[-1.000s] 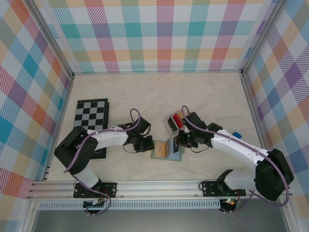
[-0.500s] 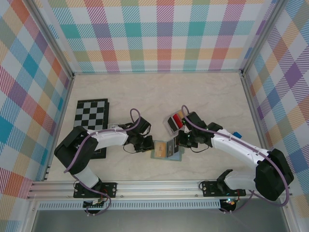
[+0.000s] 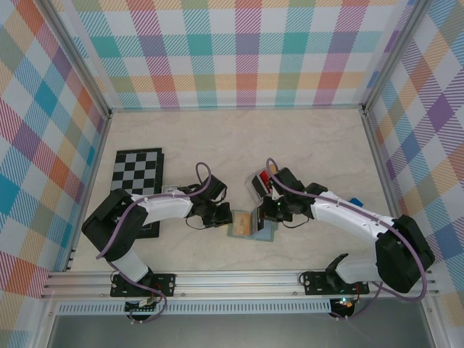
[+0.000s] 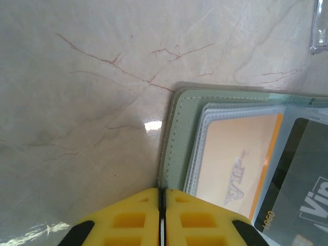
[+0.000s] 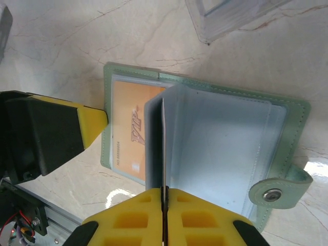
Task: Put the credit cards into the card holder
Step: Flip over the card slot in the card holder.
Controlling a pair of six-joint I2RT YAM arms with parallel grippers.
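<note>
The sage-green card holder lies open near the front of the table. An orange card sits in its left pocket. My left gripper is shut on the holder's left edge, at table level. My right gripper is shut on a dark grey card. That card shows edge-on, standing among the clear pocket leaves of the holder. From above, the left gripper and right gripper flank the holder. A red card lies in the clear tray just behind.
A chessboard lies at the left, partly under my left arm. A small blue object sits just behind my right forearm. The clear tray's corner is close behind the holder. Metal frame rails border the table.
My right gripper has shifted slightly left over the holder, and the card in it now stands more upright among the leaves. The left gripper keeps its pinch in the same spot.
</note>
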